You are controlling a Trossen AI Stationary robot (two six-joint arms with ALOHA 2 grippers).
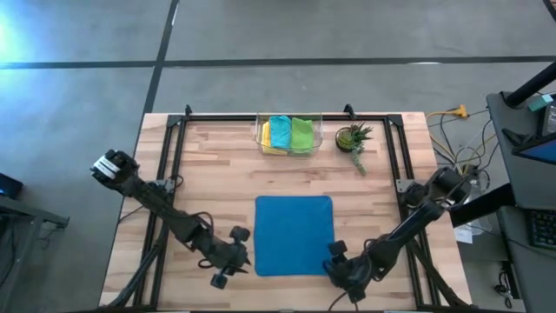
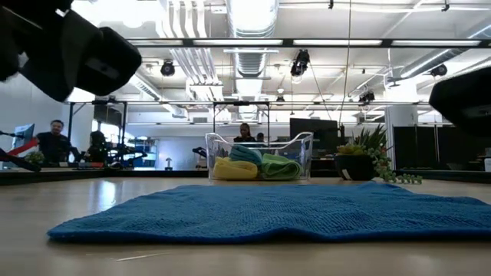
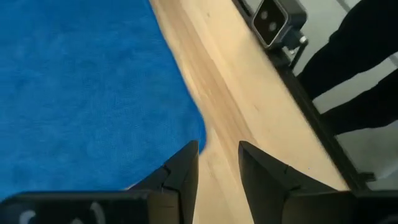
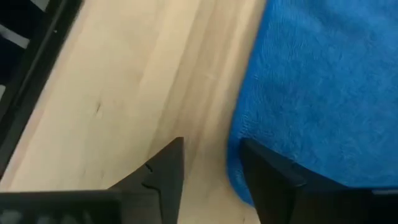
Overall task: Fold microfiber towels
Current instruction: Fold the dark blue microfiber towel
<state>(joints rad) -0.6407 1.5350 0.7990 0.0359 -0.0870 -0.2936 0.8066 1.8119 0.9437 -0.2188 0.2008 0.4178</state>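
1. We see the blue microfiber towel lying spread flat in the middle of the wooden table, nearer the front edge. The other towels, yellow, teal and lime green, sit bunched in the clear bin at the back, beside the small potted plant.
2. We find the left gripper hovering above the towel's near left corner, its fingers parted with bare wood between them and nothing held.
3. The right gripper is at the near right corner, fingers also apart; one finger overlaps the towel's edge, but we judge it has no grip yet.
4. We expect the towel to be light, limp and plush: it will drape and sag, not hold shape, and its nap should give good friction.
5. We would pinch it at the two near corners, getting one finger under the hem, and lift both evenly so the fold lands square.
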